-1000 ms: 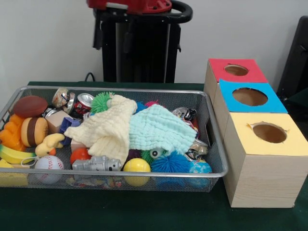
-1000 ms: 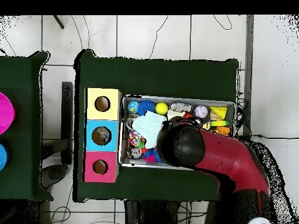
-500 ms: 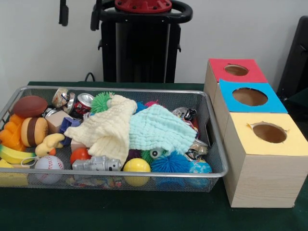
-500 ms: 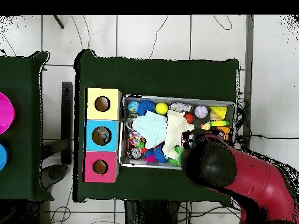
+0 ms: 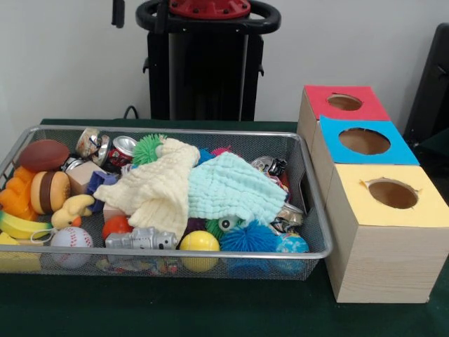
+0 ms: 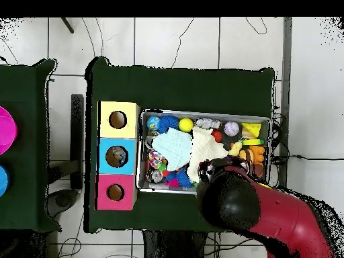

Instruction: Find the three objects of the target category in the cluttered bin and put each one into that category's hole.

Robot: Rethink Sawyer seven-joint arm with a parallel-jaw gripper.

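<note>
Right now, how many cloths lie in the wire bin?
2. A pale yellow cloth is draped over the middle of the wire bin, and a mint green cloth lies beside it, toward the boxes, their edges overlapping. More may be hidden beneath the toys.

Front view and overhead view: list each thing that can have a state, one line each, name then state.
wire bin: full, cluttered with toys.
yellow cloth: crumpled, spread over the toys.
mint cloth: crumpled, partly over the yellow cloth's edge.
soda can: crushed, lying tilted.
red box: hole unblocked.
blue box: hole unblocked.
yellow box: hole unblocked, edge ragged.
arm: over the bin's edge, gripper hidden.
</note>
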